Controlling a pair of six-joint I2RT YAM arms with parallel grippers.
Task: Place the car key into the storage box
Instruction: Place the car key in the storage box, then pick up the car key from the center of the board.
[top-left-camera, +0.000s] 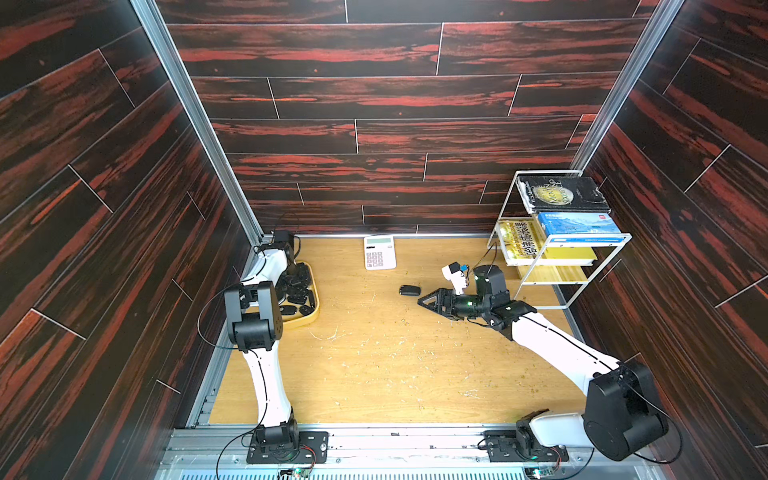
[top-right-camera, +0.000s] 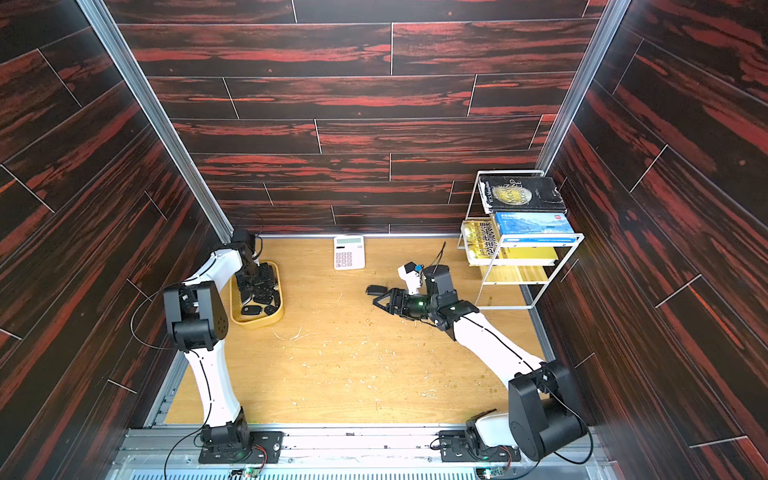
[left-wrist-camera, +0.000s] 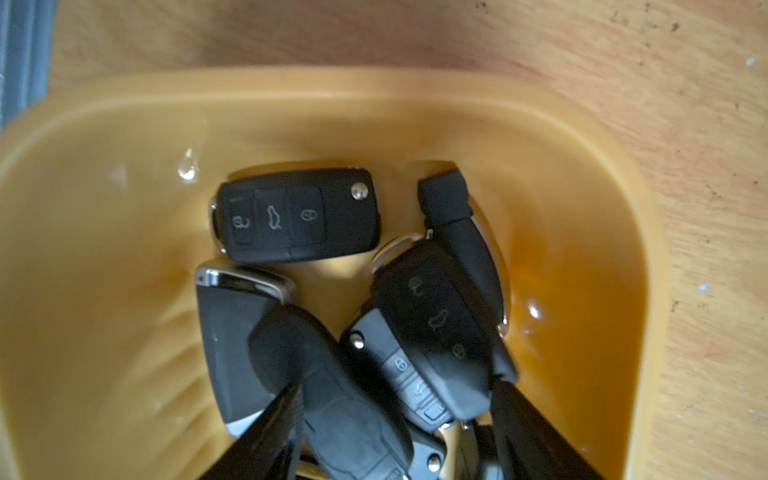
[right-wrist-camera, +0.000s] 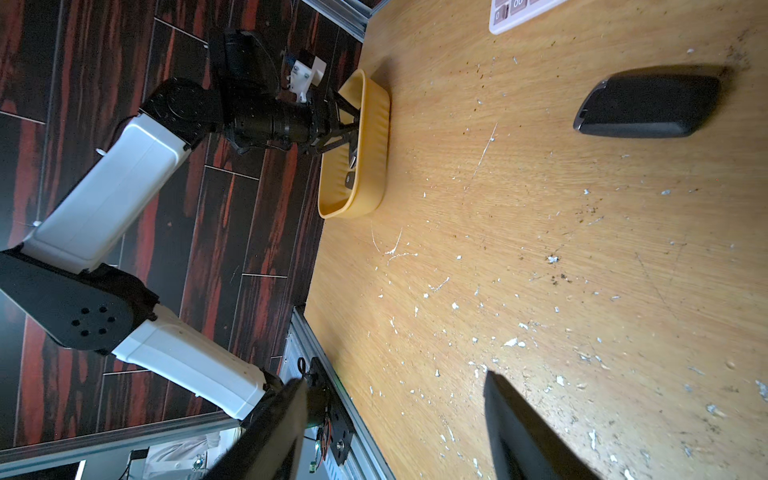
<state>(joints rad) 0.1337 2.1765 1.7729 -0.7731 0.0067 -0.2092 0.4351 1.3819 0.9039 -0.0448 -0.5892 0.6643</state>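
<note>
The 2 arm bases (top-left-camera: 286, 444) sit bolted to the metal rail at the near edge of the scuffed wooden surface (top-left-camera: 395, 365). The left gripper (left-wrist-camera: 397, 386) reaches down into the yellow storage box (top-left-camera: 313, 318), which stands at the left edge of the surface. Its 2 fingers (left-wrist-camera: 266, 436) are spread apart over a heap of black key fobs (left-wrist-camera: 299, 216) lying in the box, with nothing clamped between them. The right gripper (top-left-camera: 426, 300) hangs well above the middle of the surface, jaws parted and empty. 1 black car key (top-left-camera: 409, 290) lies flat on the surface just beyond its fingertips, apart from them and well away from the storage box. A white calculator (top-left-camera: 379, 252) lies at the far edge. A white wire rack (top-left-camera: 557, 282) holding books stands in the far right corner.
</note>
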